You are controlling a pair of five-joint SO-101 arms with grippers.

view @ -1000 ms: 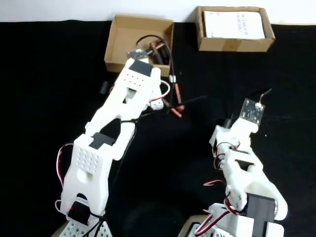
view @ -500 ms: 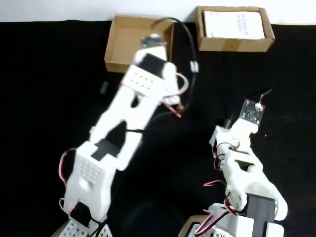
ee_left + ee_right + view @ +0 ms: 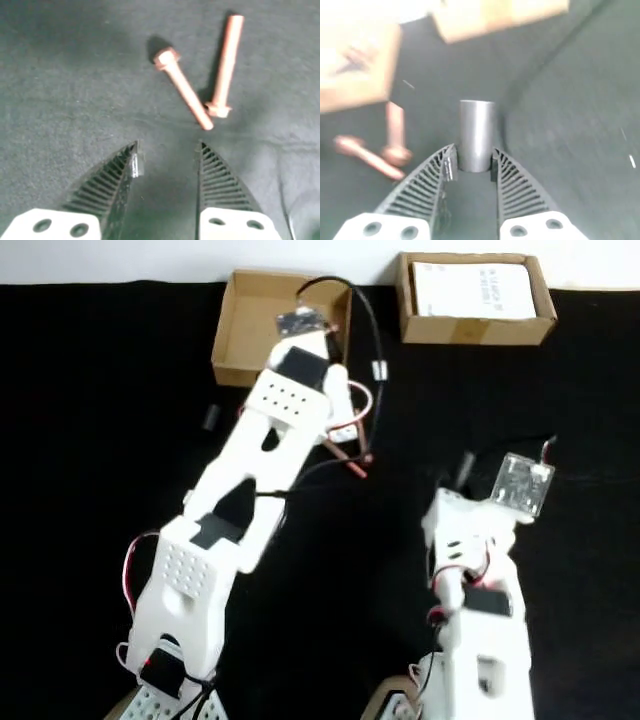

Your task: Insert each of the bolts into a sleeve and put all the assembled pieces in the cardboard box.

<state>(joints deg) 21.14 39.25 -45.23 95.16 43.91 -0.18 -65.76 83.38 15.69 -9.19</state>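
The left gripper (image 3: 167, 147) hangs with its jaws about half open and nothing between them, just above the black worktop (image 3: 100, 490). Close ahead of its fingertips lie two copper-coloured bolts. The first bolt (image 3: 184, 95) lies slantwise with its hexagonal head away from the gripper. The second bolt (image 3: 226, 65) lies beside it with its head toward the gripper. That head touches, or nearly touches, the first bolt's plain end.

The right gripper (image 3: 472, 150) is closed narrowly on a grey metal sleeve (image 3: 477, 130). Both fingers press against the sleeve's near end, and the rest of it sticks out past the fingertips. In the high view the sleeve (image 3: 463, 465) shows as a dark stub at the front of the right arm (image 3: 480, 580).

From above, the left arm (image 3: 250, 500) stretches far forward, and its wrist is over the near right corner of the cardboard box (image 3: 240, 330). The bolts (image 3: 352, 458) lie on the worktop just right of that arm, between the two arms and just short of the box. A second sleeve (image 3: 211, 418) lies alone on the cloth, left of the left arm and near the box's front wall. A second box (image 3: 475, 332) with a white sheet inside stands at the far edge, to the right of the first.
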